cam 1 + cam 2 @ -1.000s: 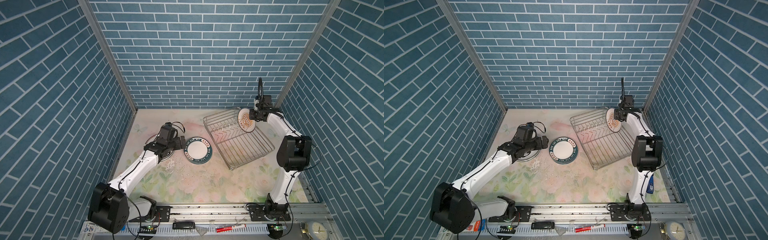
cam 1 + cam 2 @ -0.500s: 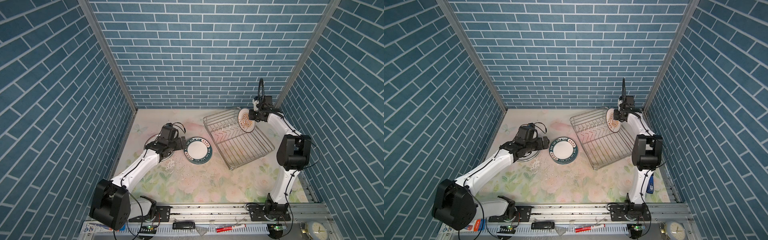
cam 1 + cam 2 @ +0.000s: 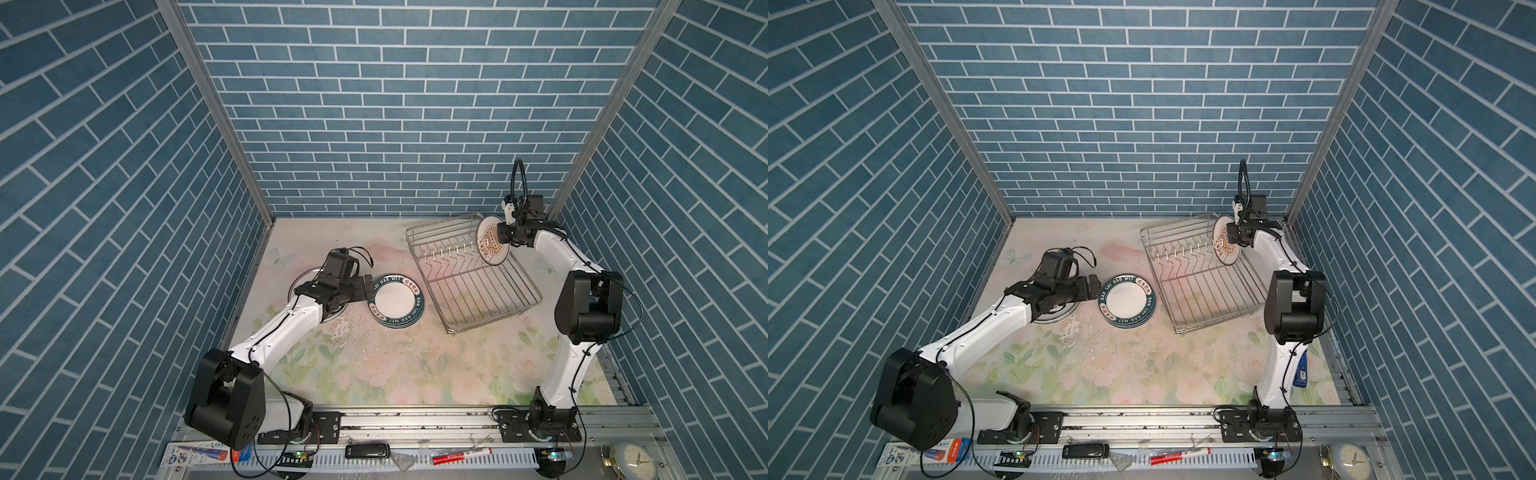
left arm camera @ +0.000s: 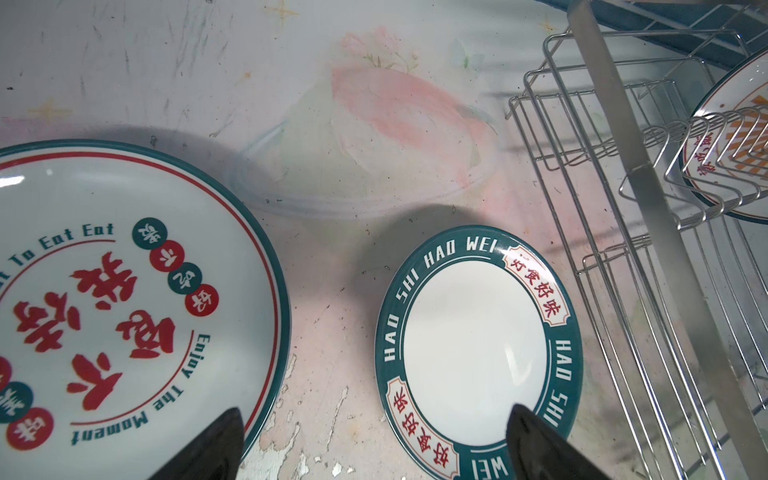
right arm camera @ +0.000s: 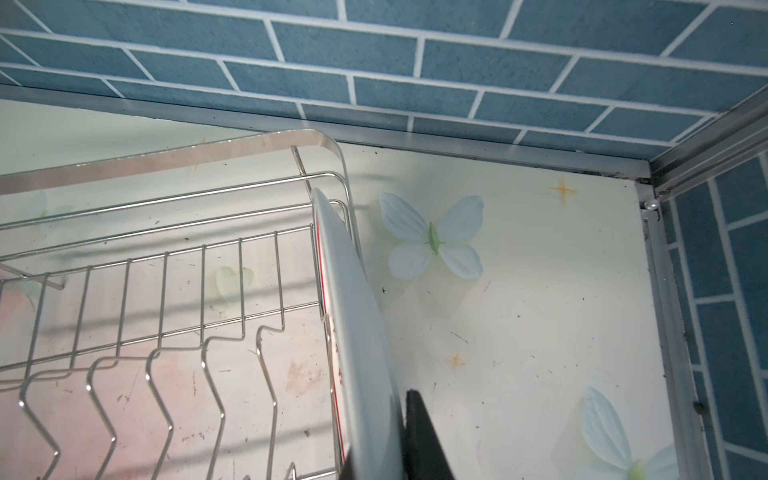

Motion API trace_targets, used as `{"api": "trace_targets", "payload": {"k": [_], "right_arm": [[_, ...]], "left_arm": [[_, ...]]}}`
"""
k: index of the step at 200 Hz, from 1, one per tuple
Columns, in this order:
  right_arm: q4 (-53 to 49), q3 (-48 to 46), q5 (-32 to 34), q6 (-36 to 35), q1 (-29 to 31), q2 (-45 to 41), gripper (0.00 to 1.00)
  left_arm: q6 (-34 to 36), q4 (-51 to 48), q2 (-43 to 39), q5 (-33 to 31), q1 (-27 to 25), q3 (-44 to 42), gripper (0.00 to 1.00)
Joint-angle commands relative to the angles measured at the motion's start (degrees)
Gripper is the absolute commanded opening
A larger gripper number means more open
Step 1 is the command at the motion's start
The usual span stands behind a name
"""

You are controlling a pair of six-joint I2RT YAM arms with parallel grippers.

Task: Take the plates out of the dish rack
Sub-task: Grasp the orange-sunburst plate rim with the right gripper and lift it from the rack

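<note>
Unloading step: the last plate [image 3: 487,253], upright at the 1 o'clock corner of the dish rack [image 3: 478,291], is clenched by the right gripper [image 3: 500,237].
Next move: a straight lift out of the rack is needed.
Left gripper [image 4: 374,436]: spread wide, empty, at 9 o'clock of the stack [image 3: 397,301].
Wrist-only detail: the pinched rim is shown edge-on.

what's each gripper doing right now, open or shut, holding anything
left gripper: open, holding nothing.
right gripper: shut on the sunburst plate, which stands on edge in the dish rack.
</note>
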Motion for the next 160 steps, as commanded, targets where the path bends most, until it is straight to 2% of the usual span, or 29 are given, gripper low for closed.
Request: {"api": "trace_targets", "payload": {"k": [1,10,21,57,121,160], "right_arm": [[-2.22,-2.83,2.82,1.95,-0.30,-3.04,0.09],[-1.90,-3.34,3.95,1.31,-0.21,-3.72,0.08],[-1.08,-4.31,5.60,0.38,-0.11,-4.71,0.01],[0.89,-6.21,9.92,-2.00,0.09,-7.81,0.00],[1.74,-6.52,12.05,-2.00,0.10,-11.80,0.00],[2.10,-6.63,13.49,-2.31,0.20,-16.77,0.00]], "left_arm": [[0.11,-0.71,-0.43,0.16,0.19,1.06,0.99],[0.03,-0.73,-0.35,0.16,0.14,1.07,0.99],[0.03,-0.67,-0.34,0.32,0.15,1.11,0.99],[0.03,-0.58,-0.18,0.51,0.17,1.06,0.99],[-0.87,-1.97,-0.46,-2.08,0.15,1.30,0.99],[-1.01,-0.51,-0.95,-0.77,0.31,0.46,0.99]]}}
